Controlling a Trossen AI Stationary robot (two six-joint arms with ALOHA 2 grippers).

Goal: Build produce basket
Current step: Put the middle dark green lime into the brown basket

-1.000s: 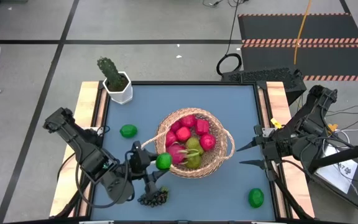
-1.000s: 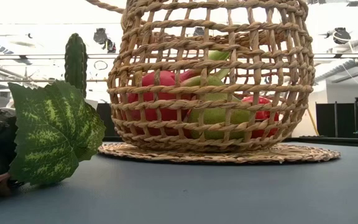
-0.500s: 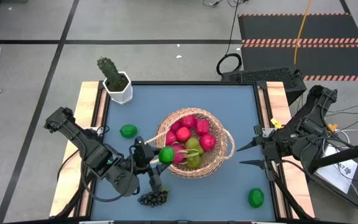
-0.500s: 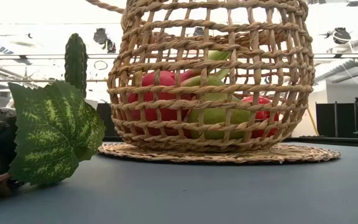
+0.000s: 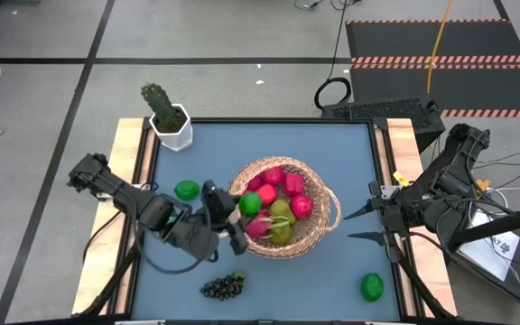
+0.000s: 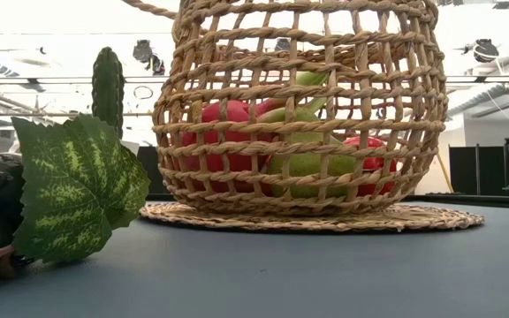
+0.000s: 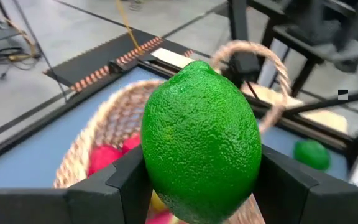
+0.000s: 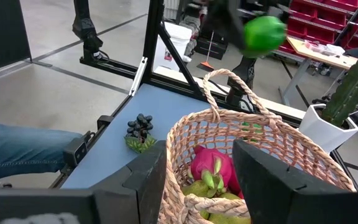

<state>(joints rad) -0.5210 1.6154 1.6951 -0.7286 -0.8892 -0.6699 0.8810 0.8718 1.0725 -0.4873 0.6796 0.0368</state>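
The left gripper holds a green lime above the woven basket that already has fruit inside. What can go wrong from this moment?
1. The round green lime, clamped by the left gripper over the near rim of the tan woven wicker basket, could strike the rim and fall onto the table.
2. The red and green fruit is piled high, so the lime may roll off it.
3. The gripper's fingers might catch the open weave when lowered.

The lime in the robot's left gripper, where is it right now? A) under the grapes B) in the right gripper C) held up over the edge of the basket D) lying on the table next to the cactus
C: the left gripper is closed on the lime, holding it above the rim of the basket, not yet dropped in.
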